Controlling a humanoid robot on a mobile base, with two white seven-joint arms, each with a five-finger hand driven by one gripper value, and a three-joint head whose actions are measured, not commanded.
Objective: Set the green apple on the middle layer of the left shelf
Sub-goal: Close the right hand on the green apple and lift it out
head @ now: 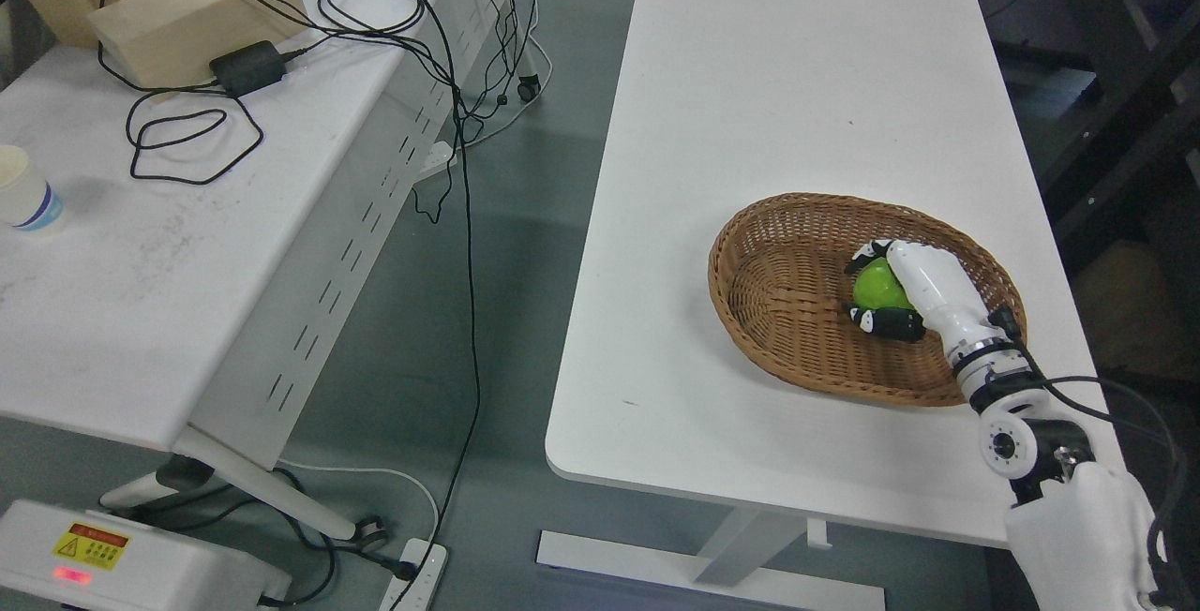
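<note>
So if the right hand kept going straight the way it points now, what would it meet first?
The right hand is already curled around the green apple inside the wicker basket. Going straight on, up and left, it would probably meet the basket's floor or inner wall first, though depth is unclear.

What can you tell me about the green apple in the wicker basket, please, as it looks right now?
The green apple is small, round and bright yellow-green, with a smooth, slightly glossy skin. It sits inside the oval wicker basket, toward its right half, on the white table. The right hand lies over it from the right, with dark-tipped fingers curled round its upper and lower sides, so only its left part shows. No stem or blemish can be made out, and whether it rests on the basket floor cannot be told.
</note>
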